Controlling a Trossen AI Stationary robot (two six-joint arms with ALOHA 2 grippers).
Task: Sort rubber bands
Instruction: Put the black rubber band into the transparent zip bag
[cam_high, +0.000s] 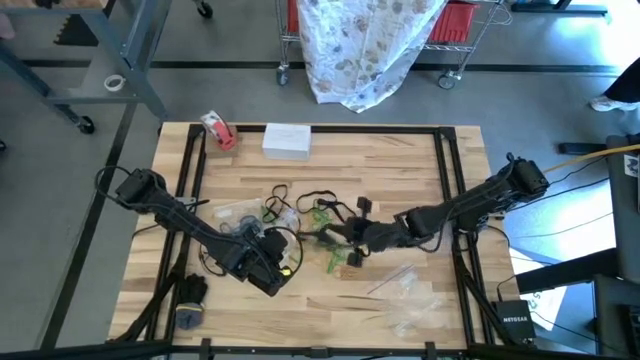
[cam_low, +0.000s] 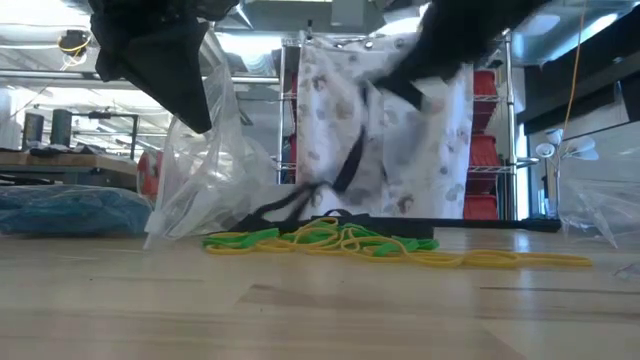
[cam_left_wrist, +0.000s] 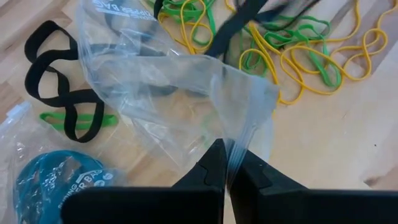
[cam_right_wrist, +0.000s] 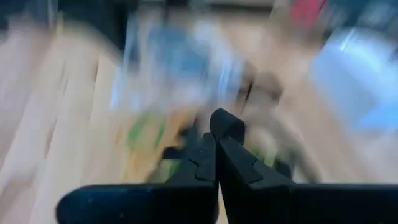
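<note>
Loose rubber bands (cam_high: 325, 225) lie mid-table: yellow and green loops (cam_low: 350, 240), (cam_left_wrist: 305, 56) and black ones (cam_left_wrist: 53, 68). My left gripper (cam_left_wrist: 227, 152) sits near the table's middle, left of the pile (cam_high: 275, 262), shut on a clear plastic bag (cam_left_wrist: 168, 81) that billows above the bands (cam_low: 205, 170). My right gripper (cam_right_wrist: 214, 134) comes in from the right (cam_high: 352, 238) and is shut on a black rubber band (cam_low: 345, 165) over the pile. My left gripper pinches the clear bag's rim (cam_left_wrist: 235, 144) between its two fingers, slanting down from the table's left. The bag hangs open and slack, its lower part (cam_low: 180, 215) resting on the table. My right gripper has the black band's upper end between its shut fingers; blur hides the exact spot. The band (cam_left_wrist: 233, 28) hangs slanting below the fingers, its lower end (cam_low: 280, 210) down among the bands on the table.
A second clear bag with blue rubber bands inside (cam_left_wrist: 53, 183) lies beside the left gripper. More clear bags (cam_high: 405, 295) lie at the near right. A red-and-white tape roll (cam_high: 218, 130) and a white box (cam_high: 287, 140) sit at the far edge. Black frame rails (cam_high: 447, 170) border the tabletop.
</note>
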